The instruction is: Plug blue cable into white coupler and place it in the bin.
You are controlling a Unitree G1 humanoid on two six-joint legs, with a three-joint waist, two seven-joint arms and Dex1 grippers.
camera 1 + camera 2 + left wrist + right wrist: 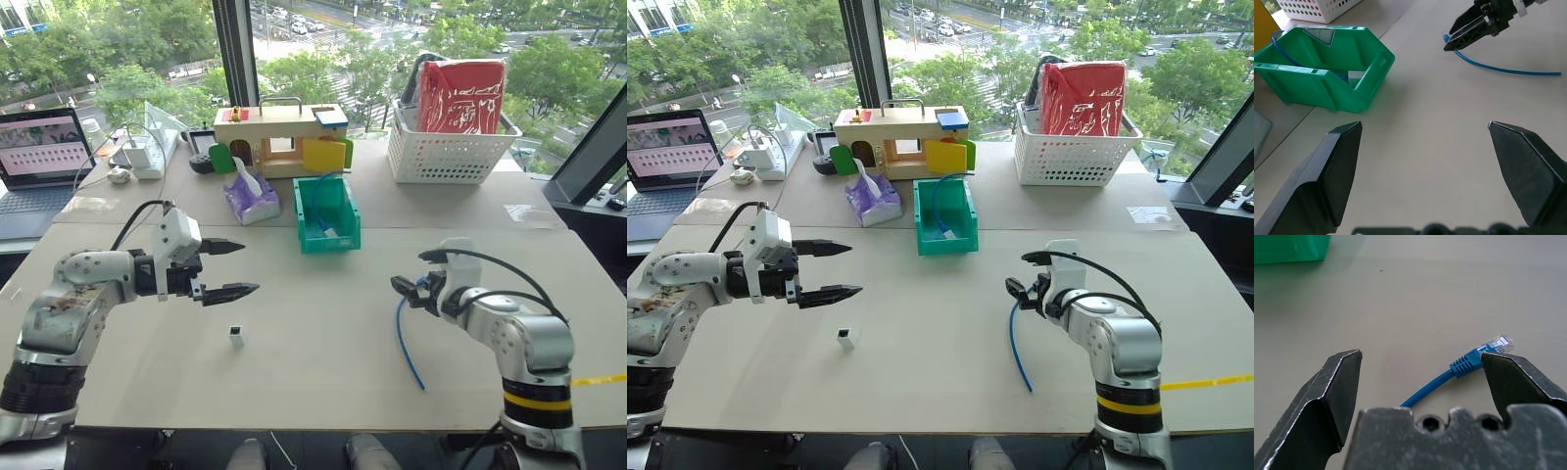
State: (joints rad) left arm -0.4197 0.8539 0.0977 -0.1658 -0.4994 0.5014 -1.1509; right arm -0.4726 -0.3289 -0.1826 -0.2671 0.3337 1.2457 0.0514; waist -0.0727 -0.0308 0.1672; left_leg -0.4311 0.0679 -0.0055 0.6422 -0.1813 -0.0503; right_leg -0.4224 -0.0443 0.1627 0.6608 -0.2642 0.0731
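- The left arm [73,304] reaches in from the left side, forearm roughly level above the table, wrist turned inward toward the middle.
- The left gripper [227,267] hangs in the air with its two black fingers spread wide, one above the other.
- The right arm [509,338] bends up from below, forearm angled forward and down.
- The right gripper [409,291] sits low near the tabletop, fingers spread apart, nothing clamped between them.

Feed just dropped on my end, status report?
Both grippers, left and right, open, empty. Blue cable on table by right gripper; white coupler unplugged. Bin path clear.
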